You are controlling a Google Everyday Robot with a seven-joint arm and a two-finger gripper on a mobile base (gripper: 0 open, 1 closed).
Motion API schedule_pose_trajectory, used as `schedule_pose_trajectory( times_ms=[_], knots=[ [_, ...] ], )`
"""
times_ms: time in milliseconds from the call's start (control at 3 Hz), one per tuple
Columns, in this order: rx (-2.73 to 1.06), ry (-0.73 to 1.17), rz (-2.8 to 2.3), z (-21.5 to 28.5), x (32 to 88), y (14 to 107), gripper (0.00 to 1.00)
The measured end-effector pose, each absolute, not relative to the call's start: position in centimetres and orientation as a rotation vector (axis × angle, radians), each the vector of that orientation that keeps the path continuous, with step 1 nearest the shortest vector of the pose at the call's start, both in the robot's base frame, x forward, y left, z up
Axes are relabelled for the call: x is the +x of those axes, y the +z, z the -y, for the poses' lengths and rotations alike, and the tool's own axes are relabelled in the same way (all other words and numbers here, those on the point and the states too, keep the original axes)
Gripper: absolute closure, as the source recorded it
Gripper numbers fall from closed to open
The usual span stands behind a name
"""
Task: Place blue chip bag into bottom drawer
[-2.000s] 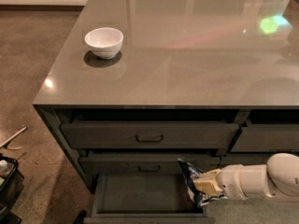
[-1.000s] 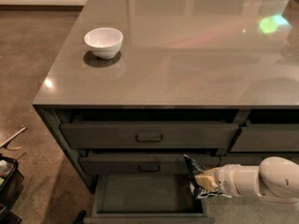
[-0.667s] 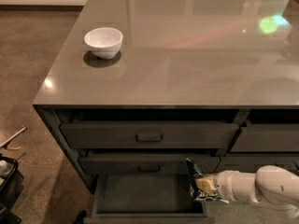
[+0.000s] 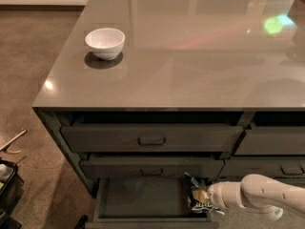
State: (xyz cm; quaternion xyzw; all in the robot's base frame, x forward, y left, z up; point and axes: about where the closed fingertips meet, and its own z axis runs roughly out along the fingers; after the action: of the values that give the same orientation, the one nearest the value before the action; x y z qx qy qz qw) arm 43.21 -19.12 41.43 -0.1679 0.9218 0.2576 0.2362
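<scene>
One relation matters: my end effector (image 4: pixel 202 196), clamped on the bag (image 4: pixel 194 184), sits at the open drawer's (image 4: pixel 143 197) 3 o'clock end. Bag's long axis runs approx 12-to-6; free floor lies twd 9 o'clock.

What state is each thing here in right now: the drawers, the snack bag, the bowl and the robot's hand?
bottom drawer: pulled open.
middle drawer: shut.
top drawer: shut.
blue chip bag: held upright over the open drawer's right end.
gripper: fingers shut on the bag, low at the drawer's right end.
white bowl: upright on the countertop, looks empty.
</scene>
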Motion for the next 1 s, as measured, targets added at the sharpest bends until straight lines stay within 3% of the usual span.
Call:
schedule_pose_trajectory(
  times_ms=[667, 1000],
  knots=[
    [-0.482, 0.704, -2.584, 17.8, 43.9, 38.0, 1.0],
    [-0.421, 0.806, -2.583, 18.3, 44.0, 36.1, 1.0]
  ],
)
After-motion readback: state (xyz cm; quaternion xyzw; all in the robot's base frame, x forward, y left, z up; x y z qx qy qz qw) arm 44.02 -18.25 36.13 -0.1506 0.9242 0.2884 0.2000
